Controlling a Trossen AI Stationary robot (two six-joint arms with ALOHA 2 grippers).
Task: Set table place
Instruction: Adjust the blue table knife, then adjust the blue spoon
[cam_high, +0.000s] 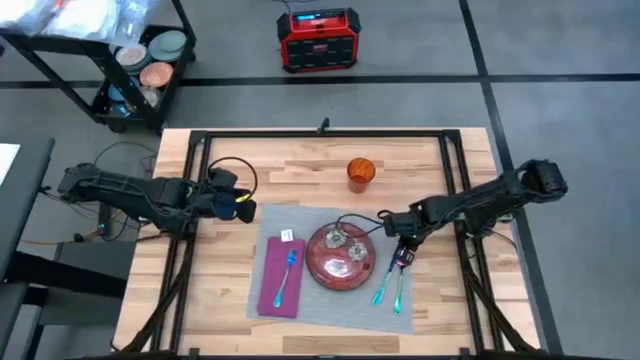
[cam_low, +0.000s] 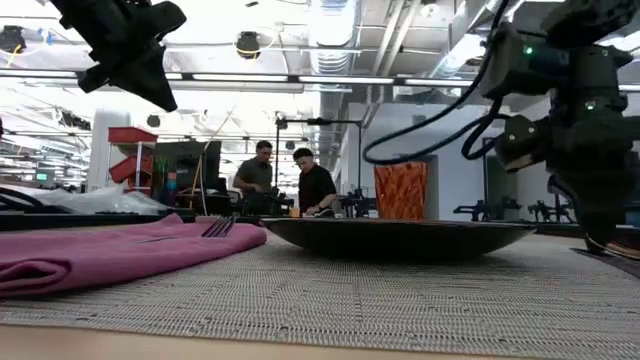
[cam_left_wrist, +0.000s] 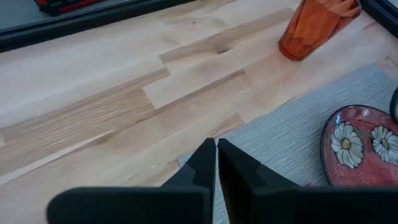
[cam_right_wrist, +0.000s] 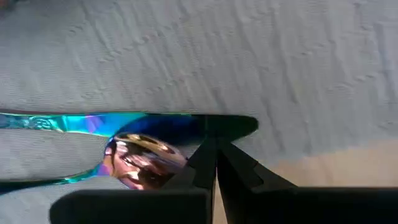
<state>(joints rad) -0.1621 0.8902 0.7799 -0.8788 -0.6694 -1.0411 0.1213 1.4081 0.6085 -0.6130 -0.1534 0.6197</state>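
The grey placemat (cam_high: 340, 306) lies on the wooden table (cam_high: 300, 165). On it rest a red flowered plate (cam_high: 342, 258), a purple napkin (cam_high: 270, 290) with a blue fork (cam_high: 288, 272) on top, and, right of the plate, an iridescent knife (cam_right_wrist: 93, 122) and spoon (cam_right_wrist: 146, 158). My right gripper (cam_high: 403, 256) is shut and low over the far ends of these two. My left gripper (cam_high: 245, 208) is shut and hangs well above the placemat's far left corner (cam_left_wrist: 186, 163). An orange cup (cam_high: 361, 173) stands behind the plate. My right gripper points down with its shut fingertips (cam_right_wrist: 214, 152) at the knife's dark blade end (cam_right_wrist: 239, 123), just beside the spoon's bowl. Both pieces lie flat on the placemat. Whether the fingertips touch the knife or the spoon, I cannot tell.
A black frame (cam_high: 455, 170) runs along the table's edges. A cart with bowls (cam_high: 150, 60) stands off the far left corner, and a red device (cam_high: 318, 40) sits on the floor beyond the far edge. Two people (cam_low: 290, 180) stand in the room behind.
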